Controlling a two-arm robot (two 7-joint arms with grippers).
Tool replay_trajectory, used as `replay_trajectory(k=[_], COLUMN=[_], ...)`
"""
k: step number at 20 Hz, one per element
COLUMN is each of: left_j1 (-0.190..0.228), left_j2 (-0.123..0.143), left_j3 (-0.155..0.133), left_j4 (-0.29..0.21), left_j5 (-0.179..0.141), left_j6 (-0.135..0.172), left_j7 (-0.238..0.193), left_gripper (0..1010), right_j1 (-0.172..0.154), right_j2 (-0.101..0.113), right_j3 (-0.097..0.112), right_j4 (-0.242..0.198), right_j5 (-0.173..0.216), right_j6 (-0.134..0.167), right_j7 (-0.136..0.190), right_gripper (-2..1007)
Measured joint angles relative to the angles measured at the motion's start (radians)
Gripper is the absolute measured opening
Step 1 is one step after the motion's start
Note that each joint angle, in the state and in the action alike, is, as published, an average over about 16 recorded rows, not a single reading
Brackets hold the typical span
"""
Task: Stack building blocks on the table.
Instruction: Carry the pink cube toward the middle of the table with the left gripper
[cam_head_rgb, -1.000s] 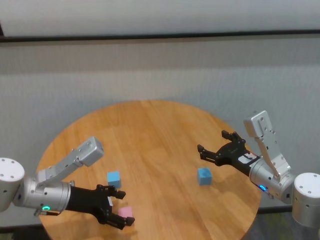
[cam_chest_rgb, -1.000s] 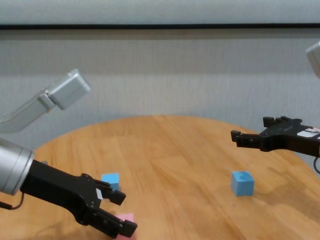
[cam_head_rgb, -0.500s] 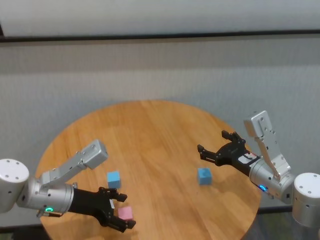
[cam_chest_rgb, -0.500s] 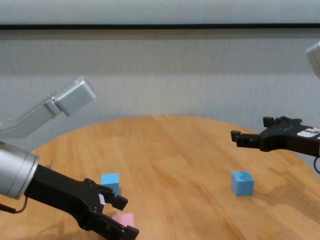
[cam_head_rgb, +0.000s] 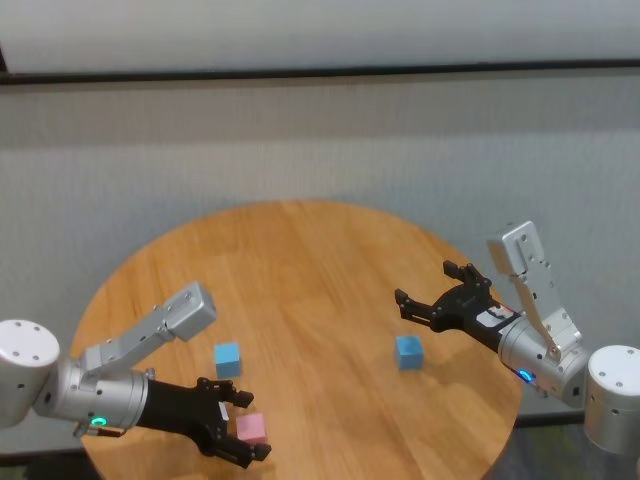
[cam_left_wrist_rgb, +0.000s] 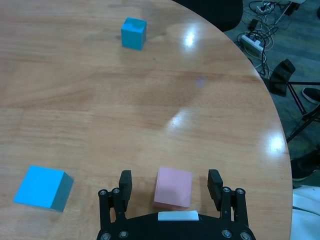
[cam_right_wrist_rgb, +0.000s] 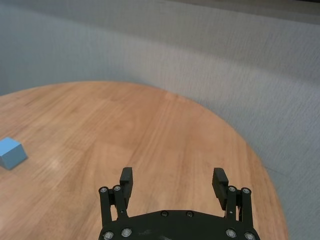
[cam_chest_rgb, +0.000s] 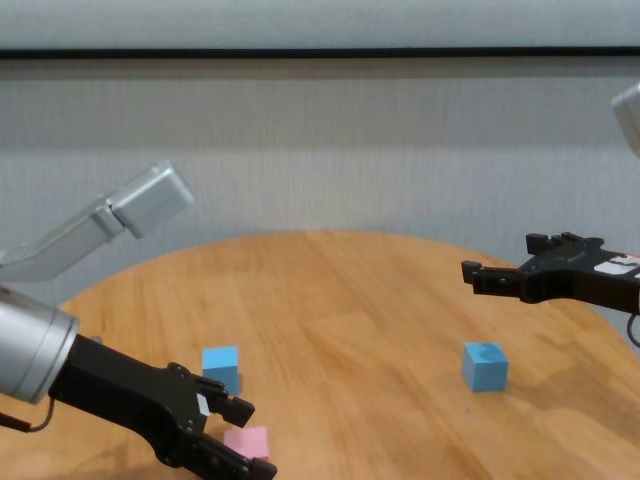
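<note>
Straddling a matte pale pink cube (cam_left_wrist_rgb: 173, 187), left gripper (cam_left_wrist_rgb: 170, 186) gapes wide, gripping nothing; right gripper (cam_head_rgb: 431, 289) likewise

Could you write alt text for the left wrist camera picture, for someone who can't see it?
The left end effector, open, straddles a pink block on a round wooden table. Two blue blocks lie apart: one nearby, one farther off.

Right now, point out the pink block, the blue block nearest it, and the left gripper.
pink block (cam_left_wrist_rgb: 173, 187), left wrist view, top face.
near blue block (cam_left_wrist_rgb: 40, 186), left wrist view, top face.
left gripper (cam_left_wrist_rgb: 170, 182), left wrist view, midway between its open fingertips.
</note>
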Motion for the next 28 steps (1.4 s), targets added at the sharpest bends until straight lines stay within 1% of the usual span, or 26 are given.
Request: replay_trajectory(k=[9, 15, 20, 28], left_j1=[0.001, 0.003, 0.008, 0.020], left_j2=[-0.003, -0.002, 0.003, 0.012], left_j3=[0.005, 0.006, 0.004, 0.001], left_j4=[0.000, -0.007, -0.018, -0.038], left_j5=[0.001, -0.001, -0.005, -0.014], left_j6=[0.005, 0.008, 0.012, 0.021], left_j7=[-0.001, 0.001, 0.003, 0.010], left_gripper=[992, 934, 831, 588], right_j1=[0.000, 0.000, 0.000, 0.000], right_j2=[0.000, 0.000, 0.000, 0.000], right_j3=[0.000, 0.000, 0.000, 0.000], right_j4=[0.000, 0.000, 0.000, 0.000], right_j5=[0.000, 0.000, 0.000, 0.000], right_j6=[0.000, 0.000, 0.000, 0.000], right_j7=[0.000, 0.000, 0.000, 0.000], right_gripper=[1000, 1000, 1001, 1001])
